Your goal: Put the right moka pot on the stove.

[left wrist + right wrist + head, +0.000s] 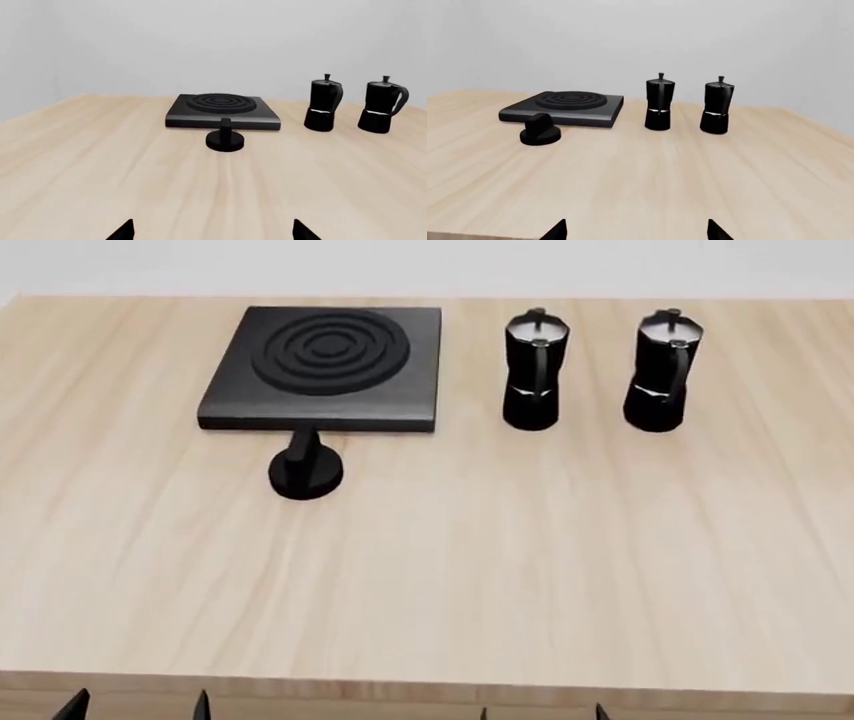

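Observation:
Two small black moka pots stand upright side by side at the back of the wooden table. The right moka pot (661, 370) (381, 106) (717, 106) is the one farther right; its twin (535, 370) (323, 106) (659, 104) stands to its left. The stove (327, 365) (221, 111) (566, 107), a flat black slab with a ringed burner, lies at the back left. My left gripper (134, 707) (212, 231) and right gripper (542, 712) (635, 231) hover at the table's near edge, both open and empty, far from the pots.
A small black oval knob (306, 470) (225, 137) (540, 131) stands on the table just in front of the stove. The table's front edge (427, 685) runs just ahead of both grippers. A pale wall rises behind the table.

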Tool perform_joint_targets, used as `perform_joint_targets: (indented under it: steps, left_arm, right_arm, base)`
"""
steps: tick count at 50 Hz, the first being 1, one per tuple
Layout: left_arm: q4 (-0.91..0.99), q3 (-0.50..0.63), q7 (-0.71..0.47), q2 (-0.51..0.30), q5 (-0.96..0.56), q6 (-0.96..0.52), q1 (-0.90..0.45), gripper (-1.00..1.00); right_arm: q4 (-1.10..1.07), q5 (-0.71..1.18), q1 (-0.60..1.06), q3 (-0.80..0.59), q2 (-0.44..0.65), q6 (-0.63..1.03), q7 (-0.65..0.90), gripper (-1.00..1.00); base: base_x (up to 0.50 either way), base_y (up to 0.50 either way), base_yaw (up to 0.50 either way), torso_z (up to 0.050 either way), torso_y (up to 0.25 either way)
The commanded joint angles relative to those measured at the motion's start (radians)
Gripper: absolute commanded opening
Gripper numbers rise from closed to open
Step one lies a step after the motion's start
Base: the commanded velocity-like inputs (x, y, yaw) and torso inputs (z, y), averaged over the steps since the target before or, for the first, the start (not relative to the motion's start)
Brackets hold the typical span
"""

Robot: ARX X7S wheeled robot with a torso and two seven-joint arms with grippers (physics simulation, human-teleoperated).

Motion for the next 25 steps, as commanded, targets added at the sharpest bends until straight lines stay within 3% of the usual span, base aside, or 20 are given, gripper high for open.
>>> perform_joint_targets:
  steps: [1, 25]
  left_arm:
    - [-0.012, 0.009, -0.007, -0.006, -0.005, 0.009, -0.004, 1.00]
    - [-0.009, 0.023, -0.019, -0.020, -0.023, 0.007, -0.005, 1.00]
  right_arm:
    - [0.001, -0.004, 0.001, -0.012, 0.007, -0.004, 0.012, 1.00]
    - [0.017, -0.005, 0.006, -0.032, 0.016, -0.018, 0.030, 1.00]
  base:
    - [0.15, 0.03, 0.00, 0.000, 0.000]
    - [0.15, 0.04, 0.00, 0.000, 0.000]
